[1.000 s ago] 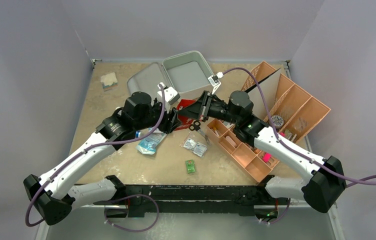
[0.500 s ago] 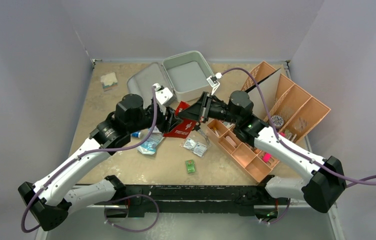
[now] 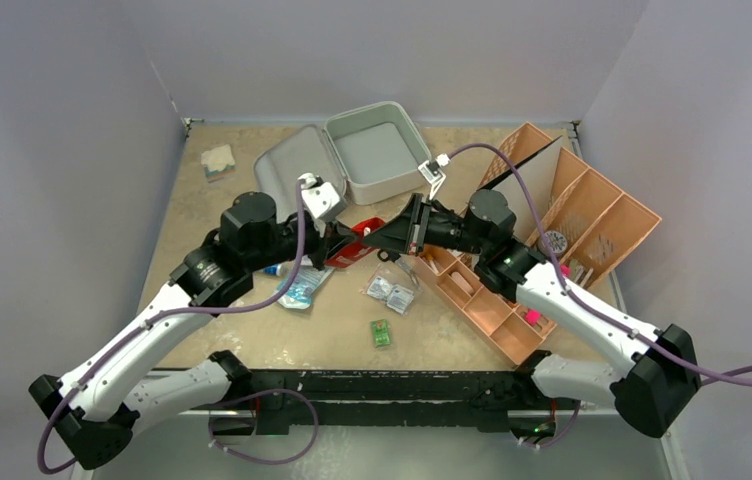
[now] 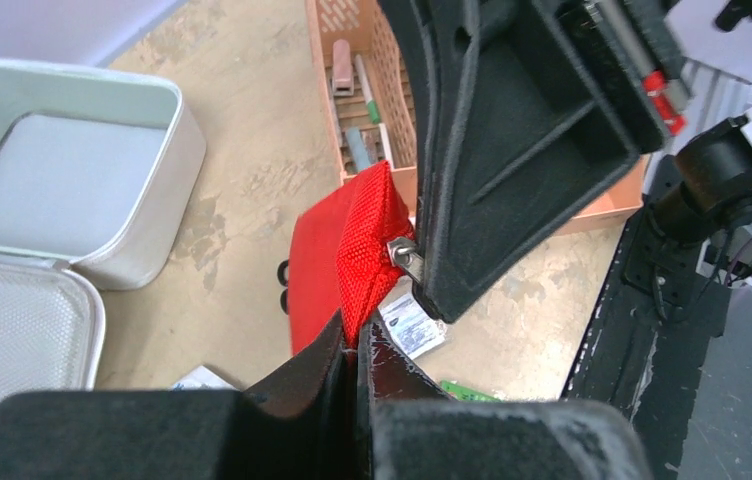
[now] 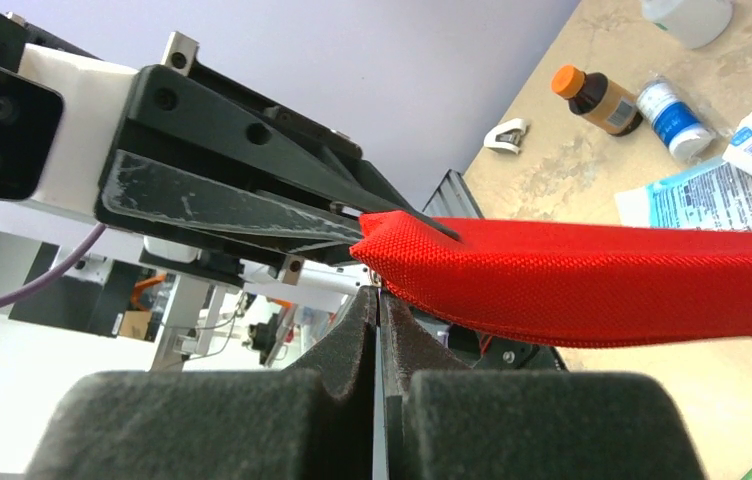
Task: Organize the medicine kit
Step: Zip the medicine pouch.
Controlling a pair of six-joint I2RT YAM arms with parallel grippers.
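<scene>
The left pincer (image 4: 357, 350) is clamping fully shut on the red woven-fabric zip pouch (image 4: 347, 240), which is hanging above the desk (image 3: 212, 220) at frame centre. The right pincer (image 5: 380, 300), equally closed, is pinching its zip end. The pale grey-white hinged clamshell medicine kit (image 3: 377, 150) is lying open and bare at upper centre, and blue-white sachets (image 3: 300, 288) are waiting loose, so packing is barely starting. A second earlier the left pincer was gaping half-open.

Left arm (image 3: 152, 325), right arm (image 3: 564, 300) — jaws clamped.
</scene>
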